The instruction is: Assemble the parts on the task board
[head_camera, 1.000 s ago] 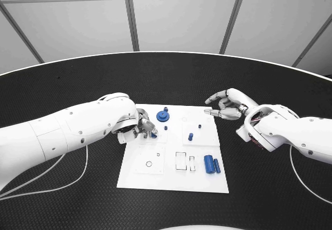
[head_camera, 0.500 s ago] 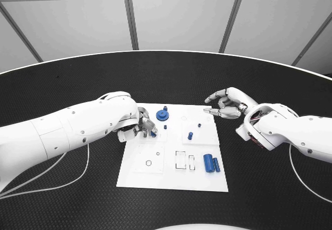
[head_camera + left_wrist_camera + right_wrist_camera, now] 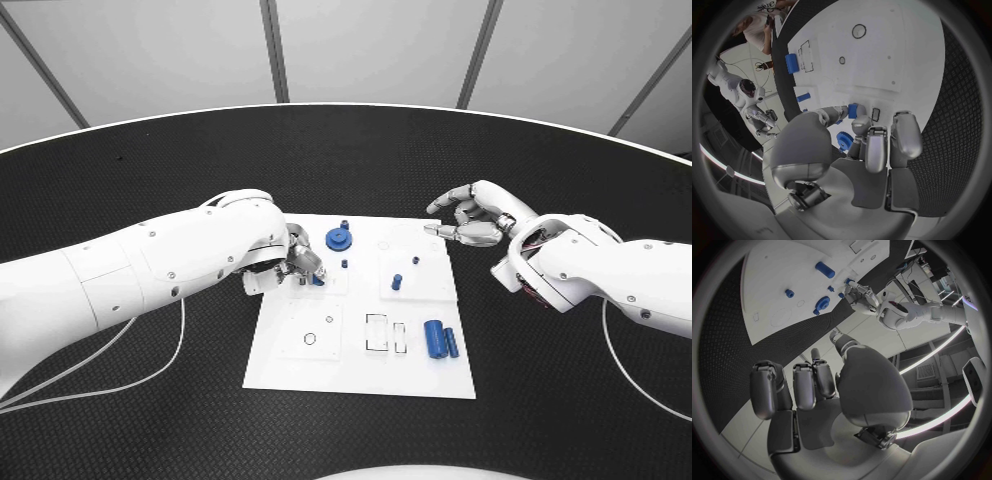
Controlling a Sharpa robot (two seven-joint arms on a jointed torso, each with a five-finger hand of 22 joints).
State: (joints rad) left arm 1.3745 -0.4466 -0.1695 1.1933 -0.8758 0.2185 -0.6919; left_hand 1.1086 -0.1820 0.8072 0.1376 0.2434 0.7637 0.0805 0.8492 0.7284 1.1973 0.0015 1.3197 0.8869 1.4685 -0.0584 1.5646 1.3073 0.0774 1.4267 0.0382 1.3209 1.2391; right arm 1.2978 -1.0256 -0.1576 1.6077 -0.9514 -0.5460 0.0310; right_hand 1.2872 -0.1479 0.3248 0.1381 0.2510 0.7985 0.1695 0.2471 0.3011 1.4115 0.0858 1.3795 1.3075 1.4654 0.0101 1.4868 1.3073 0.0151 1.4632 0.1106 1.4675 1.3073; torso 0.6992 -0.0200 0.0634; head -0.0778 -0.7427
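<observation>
On the task board (image 3: 361, 375), near its left edge, left hand (image 3: 300, 262) pinching a small blue part (image 3: 853, 110); better lowered upright into its slot, released only once seated; right hand (image 3: 469, 220) empty beyond the far right corner, fingers loosely curled.

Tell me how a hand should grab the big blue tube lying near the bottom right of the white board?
Probably across its round middle, from straight above. The big blue tube lies flat on the white board, a thinner blue rod close beside it, so fingers should straddle the tube carefully.
</observation>
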